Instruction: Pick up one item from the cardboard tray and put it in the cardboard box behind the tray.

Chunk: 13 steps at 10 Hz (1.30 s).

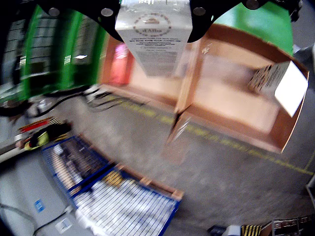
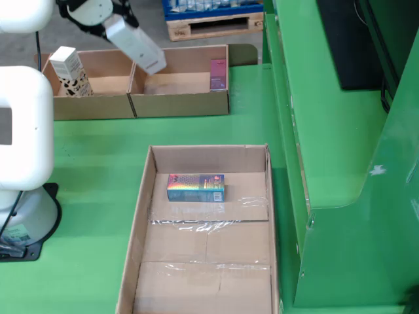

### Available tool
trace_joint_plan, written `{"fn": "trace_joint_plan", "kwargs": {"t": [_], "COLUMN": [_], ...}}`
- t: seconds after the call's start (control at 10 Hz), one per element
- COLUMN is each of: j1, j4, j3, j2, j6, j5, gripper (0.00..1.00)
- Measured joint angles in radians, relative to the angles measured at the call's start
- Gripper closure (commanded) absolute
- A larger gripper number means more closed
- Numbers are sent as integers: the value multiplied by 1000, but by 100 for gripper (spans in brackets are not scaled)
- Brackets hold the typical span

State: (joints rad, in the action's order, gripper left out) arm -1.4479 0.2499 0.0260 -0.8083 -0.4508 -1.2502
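Observation:
In the fixed view my gripper (image 2: 108,21) hangs at the top left, shut on a long white box (image 2: 137,46) that tilts down to the right. The box is in the air above the wall shared by two cardboard boxes, the left one (image 2: 91,108) and the right one (image 2: 180,104). The wrist view is blurred: the white box (image 1: 153,39) fills the top between black fingers (image 1: 106,17), with the shared cardboard wall (image 1: 184,78) below it. Nearer the camera, the cardboard tray (image 2: 141,209) holds one colourful box (image 2: 196,187).
A white carton with black spots (image 2: 71,72) stands in the left box and a pink packet (image 2: 218,73) leans in the right one. The arm's white base (image 2: 23,131) is at the left, a raised green structure (image 2: 340,131) at the right. A blue wire crate (image 1: 113,196) sits on the floor.

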Motion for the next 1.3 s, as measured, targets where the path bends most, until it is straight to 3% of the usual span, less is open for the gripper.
{"fn": "trace_joint_plan", "kwargs": {"t": [0.2, 0.4, 0.7, 1.3], "j1": [47, 57, 51, 60], "j4": [103, 26, -112, -198], "j3": [6, 115, 252, 526], "j2": [-28, 72, 202, 212], "j6": [51, 54, 54, 54], "j5": [-109, -153, -162, -146], "gripper": [100, 100, 100, 100]}}
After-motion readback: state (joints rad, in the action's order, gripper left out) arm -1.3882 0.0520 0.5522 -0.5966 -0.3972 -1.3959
